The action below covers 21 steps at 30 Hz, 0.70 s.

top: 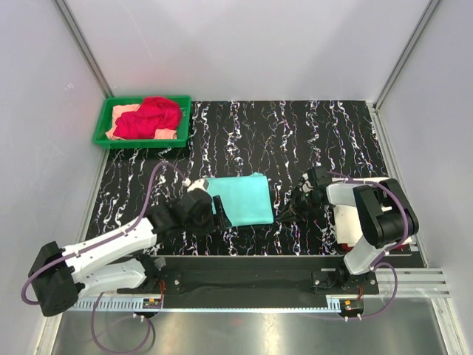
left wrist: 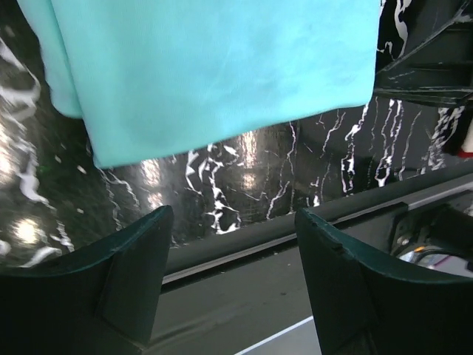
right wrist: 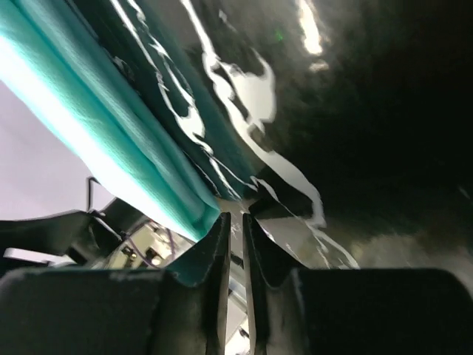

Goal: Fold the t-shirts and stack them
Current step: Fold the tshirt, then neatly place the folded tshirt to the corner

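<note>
Folded mint-teal cloth t-shirt [top: 240,198] lies flat mid-way across the black white-veined table [top: 318,133], directly between both pincers. The left gripper [top: 216,207] stands at its left edge, fingers spread and empty; the right gripper [top: 281,215] stands just beside its near right corner, fingers drawn almost together on nothing. Bare tabletop lies beyond the shirt, with the green plastic tray [top: 100,137] well apart at far left.

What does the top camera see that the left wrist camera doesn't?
Only the top view shows the green tray at the far left, holding a red shirt and a peach shirt. Only the left wrist view shows its own fingers up close, standing apart with nothing between them. Both show the folded mint-teal shirt lying on the black marbled table.
</note>
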### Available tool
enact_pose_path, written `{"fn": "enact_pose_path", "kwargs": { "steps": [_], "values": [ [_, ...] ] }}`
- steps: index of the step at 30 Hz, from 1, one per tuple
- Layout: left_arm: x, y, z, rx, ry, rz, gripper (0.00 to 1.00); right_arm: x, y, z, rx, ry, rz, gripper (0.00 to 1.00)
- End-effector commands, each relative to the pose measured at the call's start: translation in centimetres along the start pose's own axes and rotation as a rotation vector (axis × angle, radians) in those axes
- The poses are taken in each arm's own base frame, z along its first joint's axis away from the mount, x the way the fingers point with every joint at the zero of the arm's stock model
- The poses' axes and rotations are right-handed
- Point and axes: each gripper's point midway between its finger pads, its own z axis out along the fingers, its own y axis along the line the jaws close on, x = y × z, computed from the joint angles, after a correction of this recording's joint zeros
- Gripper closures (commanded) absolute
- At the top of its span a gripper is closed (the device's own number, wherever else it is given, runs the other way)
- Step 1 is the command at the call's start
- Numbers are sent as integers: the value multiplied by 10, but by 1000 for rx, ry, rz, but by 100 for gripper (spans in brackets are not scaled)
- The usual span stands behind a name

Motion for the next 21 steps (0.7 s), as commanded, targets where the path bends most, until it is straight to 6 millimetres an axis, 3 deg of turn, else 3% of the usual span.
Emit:
{"fn": "enact_pose_path", "kwargs": {
  "steps": [1,3,4,7,9,11,13,14,16,17,18,21],
  "values": [
    [-17,-45,-8,178,-123,-183,29,-14,28,8,-124,-62,-25,82],
    [-12,-40,-3,156,-124,-209,29,-8,35,16,-141,-57,-30,83],
    [-8,-40,-2,157,-122,-213,29,5,39,26,-131,-27,-52,83],
    [3,-30,4,136,-118,-279,29,14,59,39,-166,-23,-42,83],
    [11,-22,4,114,-116,-330,25,33,78,52,-191,19,-45,83],
    [15,-7,0,60,-131,-348,19,52,91,57,-198,48,-53,83],
    [18,2,-5,35,-137,-380,17,58,98,49,-204,36,-57,81],
    [18,5,-6,35,-150,-394,14,60,86,47,-155,30,-26,76],
    [20,4,-6,70,-155,-435,13,61,87,33,-141,-1,-68,73],
    [22,3,-4,87,-148,-451,13,64,71,29,-57,-2,-96,70],
    [28,7,2,85,-140,-475,13,63,66,24,-22,-13,-117,60],
    [29,0,11,143,-153,-525,15,52,46,1,73,-54,-173,42]
  ]
}}
